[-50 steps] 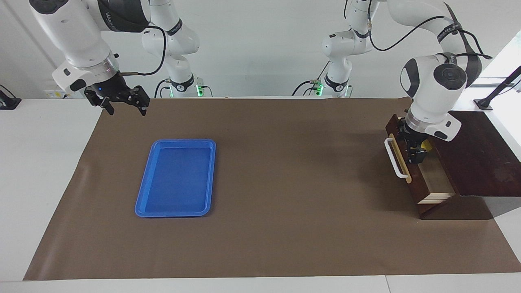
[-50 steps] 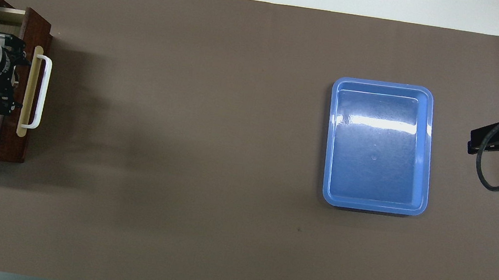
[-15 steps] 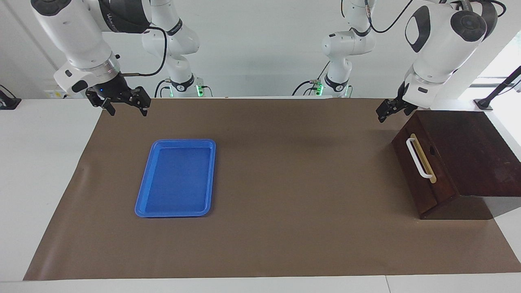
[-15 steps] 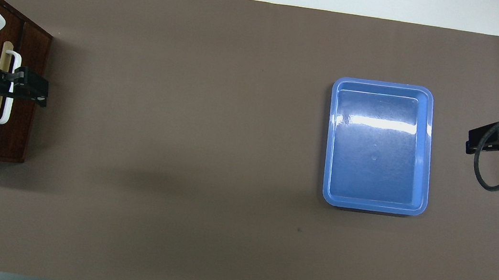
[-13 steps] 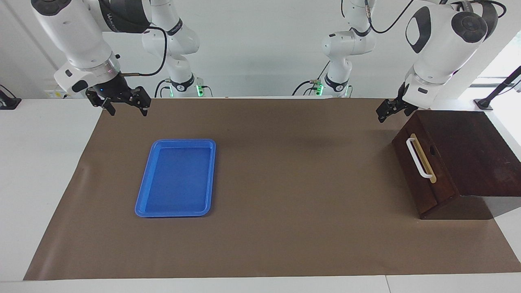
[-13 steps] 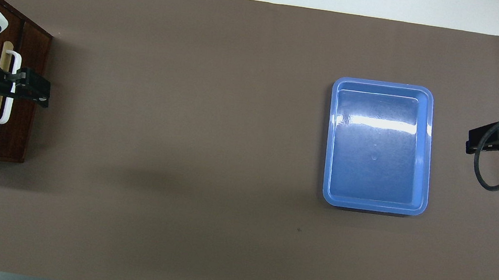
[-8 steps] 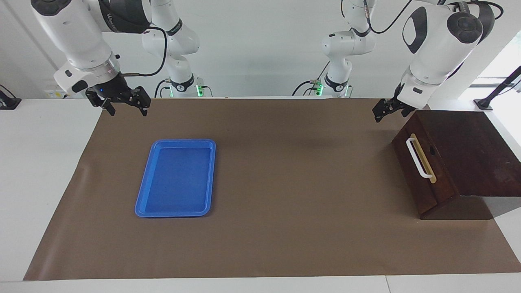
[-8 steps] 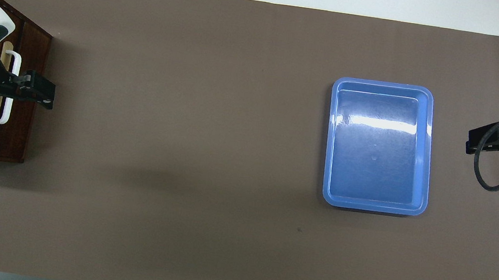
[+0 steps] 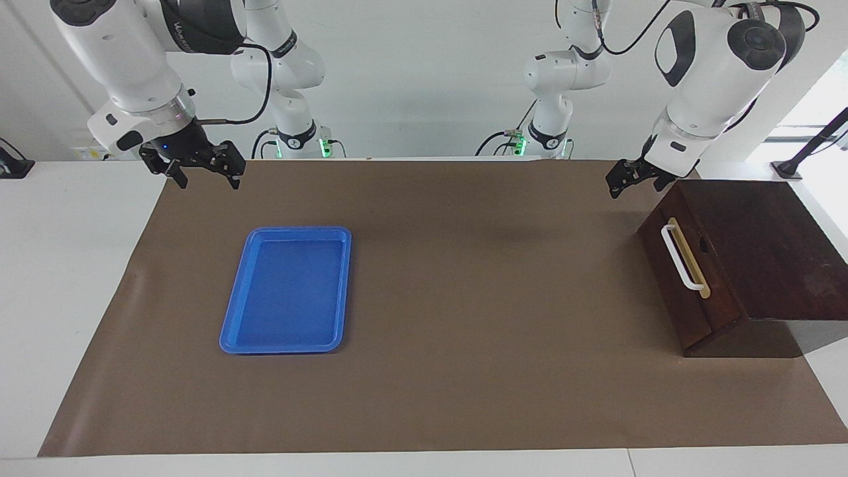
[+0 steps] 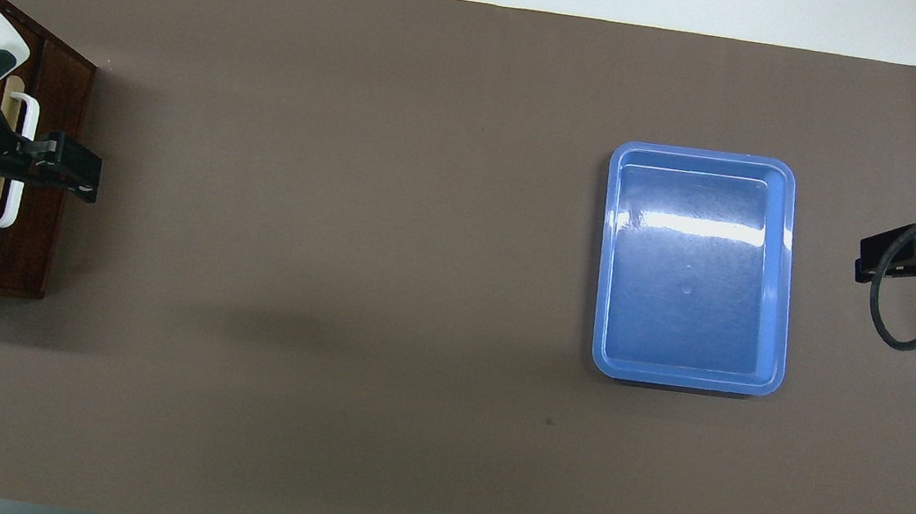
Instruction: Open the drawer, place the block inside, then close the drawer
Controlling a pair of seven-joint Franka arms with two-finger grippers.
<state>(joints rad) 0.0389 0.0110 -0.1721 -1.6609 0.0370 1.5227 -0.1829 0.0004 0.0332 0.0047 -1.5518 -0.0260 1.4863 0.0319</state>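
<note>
Your drawer [image 9: 689, 278] is pushed flush into the box [image 9: 762, 258] at the left arm's end of the tabletop [image 9: 40, 265]. Its front faces the middle of the tabletop, with the white handle [image 9: 679, 258] on a tan strip [image 9: 690, 257]. In the overhead view the handle [image 10: 18, 160] shows partly under the arm. You can't see the block in either view; with the drawer closed, nothing yellow shows anywhere.

Your left gripper [image 9: 623, 180] hangs in the air over the brown mat [image 9: 464, 298], just off the middle of the box's front. It touches nothing and holds nothing. Fingers point down and toward the tabletop's middle; they stand wide apart. In the overhead view the left gripper [image 10: 76, 170] overlaps the box's front edge, but the facing view shows it raised and clear of the box.

Your right gripper [image 9: 204, 169] waits in the air over the middle of the mat's edge at the right arm's end. Its fingers stand wide apart and hold nothing. In the overhead view the right gripper [image 10: 891, 259] shows only at the frame edge with a looped black cable [image 10: 903, 307].

The blue tray [image 9: 288, 289] lies flat on the mat toward the right arm's end, well apart from the box. Nothing is in the tray.
</note>
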